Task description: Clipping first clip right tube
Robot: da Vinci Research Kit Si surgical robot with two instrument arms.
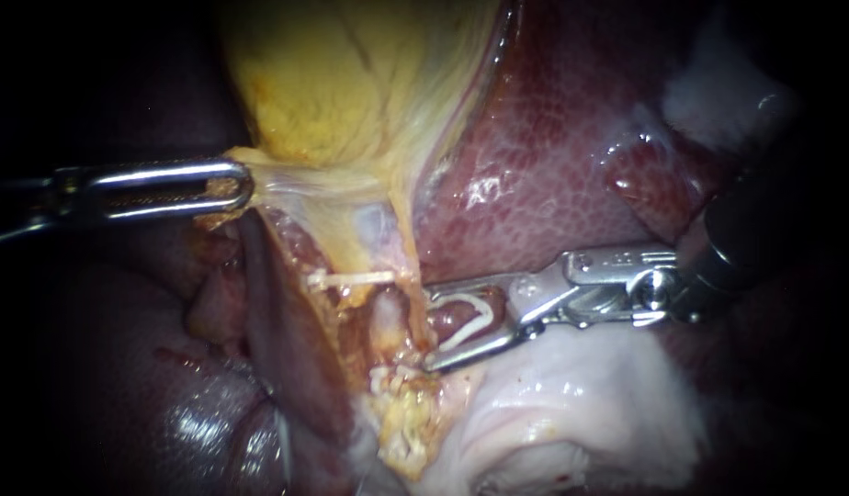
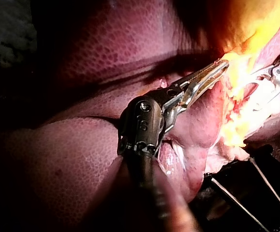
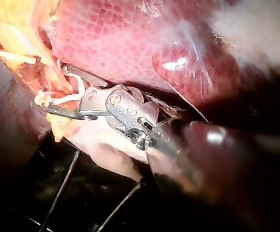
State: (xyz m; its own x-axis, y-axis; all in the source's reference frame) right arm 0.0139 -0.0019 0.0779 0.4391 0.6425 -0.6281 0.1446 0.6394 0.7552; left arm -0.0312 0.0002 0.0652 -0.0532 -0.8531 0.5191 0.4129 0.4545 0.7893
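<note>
Reaching in level from the left, my left instrument (image 1: pixel 232 186) has its jaws closed on the lower edge of the gallbladder (image 1: pixel 342 83), where the yellow wall thins to a pale sheet. As I judge it, the grip draws that sheet taut toward the left and fans out what hangs beneath, so the tubes stand apart rather than bunched.

Right of those jaws and nearer the camera, a placed clip (image 1: pixel 351 276) lies as a white bar crosswise over the tissue. I cannot tell for certain which tube it sits on. Just to its right, the right tube (image 1: pixel 388 321) runs as a short pale-pink stalk toward the crumbly yellow fat (image 1: pixel 401 422) in the near ground.

Immediately right of the stalk are the tips of my right instrument (image 1: pixel 430 329), its shaft entering from the right. Its jaws stand wide, one on the far side and one on the near side. A loaded clip (image 1: pixel 480 321) is seated against both as an open white V. The tips are just beside the tube, not yet around it. The mouth is squared to the stalk so that, I reckon, a short advance leftward would bring the stalk between the clip's legs.

Farther right, the liver (image 1: pixel 553 165) glistens dark red beyond the shaft.
</note>
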